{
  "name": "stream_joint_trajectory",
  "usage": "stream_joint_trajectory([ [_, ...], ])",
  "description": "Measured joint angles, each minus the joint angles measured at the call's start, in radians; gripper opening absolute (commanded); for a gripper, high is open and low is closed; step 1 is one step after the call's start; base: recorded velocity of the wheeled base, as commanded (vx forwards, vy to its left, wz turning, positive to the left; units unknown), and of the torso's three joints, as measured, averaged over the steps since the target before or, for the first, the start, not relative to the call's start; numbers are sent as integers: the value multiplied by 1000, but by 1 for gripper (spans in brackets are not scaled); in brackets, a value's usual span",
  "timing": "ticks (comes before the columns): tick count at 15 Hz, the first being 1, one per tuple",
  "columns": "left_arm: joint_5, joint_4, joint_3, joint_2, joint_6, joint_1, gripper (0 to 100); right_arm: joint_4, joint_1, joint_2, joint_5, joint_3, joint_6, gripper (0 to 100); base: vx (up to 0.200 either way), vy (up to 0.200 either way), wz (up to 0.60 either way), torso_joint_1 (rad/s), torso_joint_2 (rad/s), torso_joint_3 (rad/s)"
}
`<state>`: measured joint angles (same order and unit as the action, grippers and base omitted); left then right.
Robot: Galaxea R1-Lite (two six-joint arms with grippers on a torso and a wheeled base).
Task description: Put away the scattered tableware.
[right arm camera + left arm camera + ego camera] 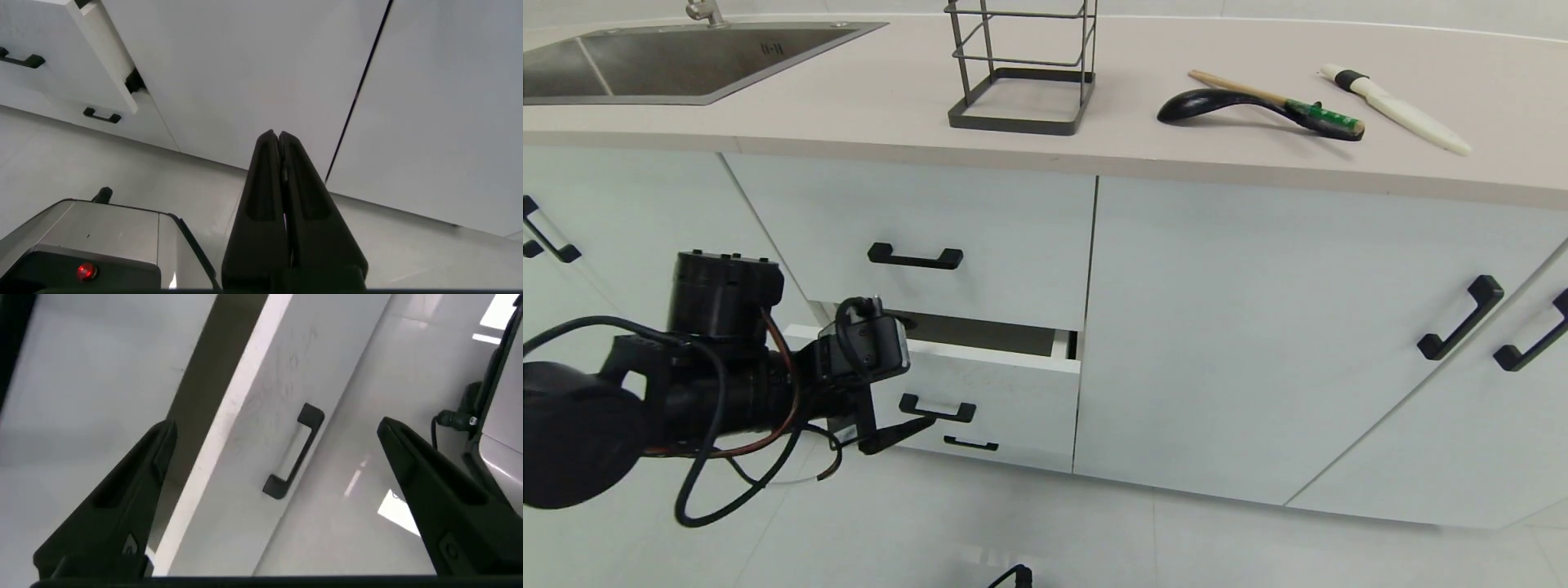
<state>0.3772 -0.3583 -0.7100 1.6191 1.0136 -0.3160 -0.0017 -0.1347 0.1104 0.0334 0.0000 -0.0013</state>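
Left gripper (276, 429) fingers spread wide, empty; black bar handle (292, 451) of the white drawer (253, 400) lies ahead between them (long axis crosswise to gap).

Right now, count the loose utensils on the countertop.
3: a black ladle, a thin wooden stick just behind it, a white black-banded tool farthest right. None looks hidden.

Brushed metal sink (711, 57), matt dark wire rack (1013, 124), glossy black ladle (1201, 104), wooden chopstick (1233, 83)
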Motion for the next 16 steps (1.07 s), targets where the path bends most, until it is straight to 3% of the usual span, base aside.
stream_joint_trajectory([
  [8, -5, -41, -117, 194, 1, 7, 100, 0, 0, 0, 0, 0, 0, 0, 0, 0, 0, 0, 0, 0],
  [16, -2, -40, -124, 252, 1, 11, 100, 0, 0, 0, 0, 0, 0, 0, 0, 0, 0, 0, 0, 0],
])
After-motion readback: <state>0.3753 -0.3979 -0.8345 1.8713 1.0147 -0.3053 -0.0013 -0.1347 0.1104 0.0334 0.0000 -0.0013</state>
